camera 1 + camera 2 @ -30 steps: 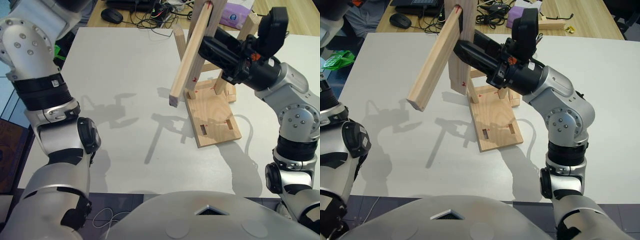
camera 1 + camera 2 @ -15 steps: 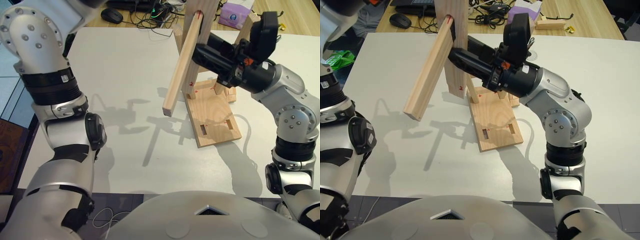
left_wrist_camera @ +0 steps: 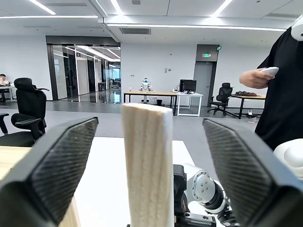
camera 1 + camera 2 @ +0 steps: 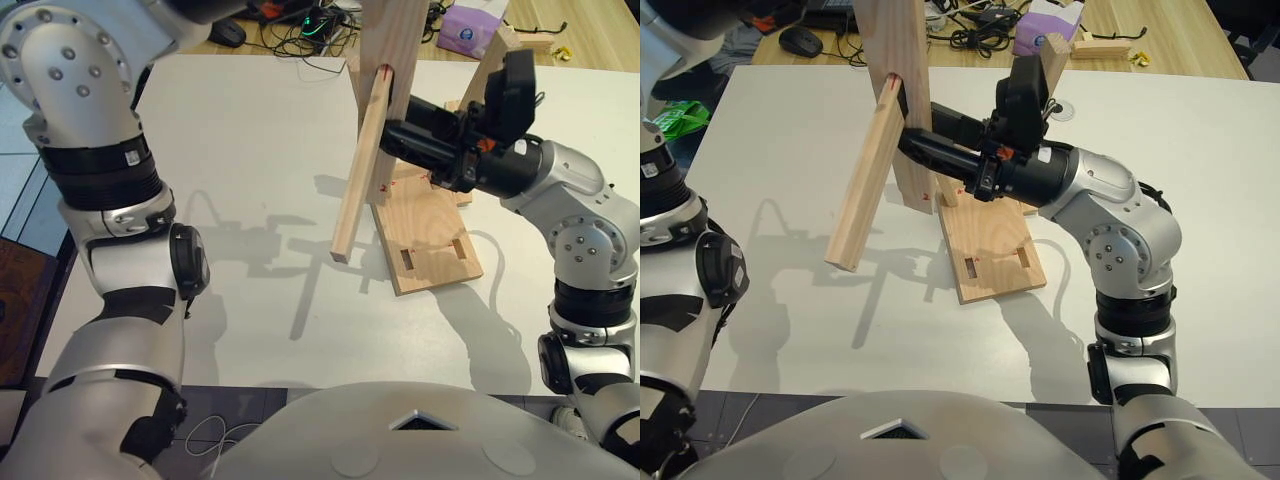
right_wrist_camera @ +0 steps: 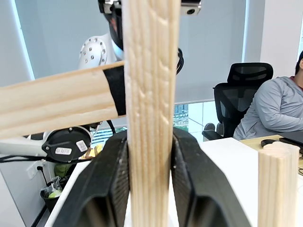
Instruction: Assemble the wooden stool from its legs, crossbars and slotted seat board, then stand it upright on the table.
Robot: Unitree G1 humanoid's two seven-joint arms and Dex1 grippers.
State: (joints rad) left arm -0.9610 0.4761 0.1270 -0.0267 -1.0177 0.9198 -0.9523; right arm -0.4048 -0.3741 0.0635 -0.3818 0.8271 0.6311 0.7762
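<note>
**Status, near to far.**

- The seat board [image 4: 430, 232] lies flat on the table [image 4: 250, 130]. Its near-left slot [image 4: 405, 259] and near-right slot [image 4: 458, 247] are both bare, with no leg in either.
- Just left of the board, a long bar [image 4: 360, 170] slants down toward us. Judging by the shadow under it, its low end hangs off the table.
- The bar's high end meets an upright leg [image 4: 393, 35] at a black band [image 5: 116, 90]. We read these 2 pieces as 1 joined L, though the joint itself is not clear.
- The right gripper [image 4: 390, 138] is clamped on the upright leg just below that junction, with fingers pressed to both faces.
- The left gripper [image 3: 150, 123] straddles the top of the same leg. Its fingers are spread wide with a gap on each side, so it grips nothing.
- The leg's foot is beside the board's far-left corner. We cannot tell whether it is slotted, resting or hovering.
- Farther back, a right far leg [image 4: 491, 68] and a left far leg [image 4: 355, 75] rise at the board's far end. The right one's foot is hidden behind the right gripper.
- Beyond the table, a mouse [image 4: 800, 40] sits on a desk.

**Judgement:** about mid-assembly.
- At best the far pair is seated.
- Left to do: seat the held L, fill the 2 near slots, fit any crossbars not yet in, then turn the stool upright.
</note>
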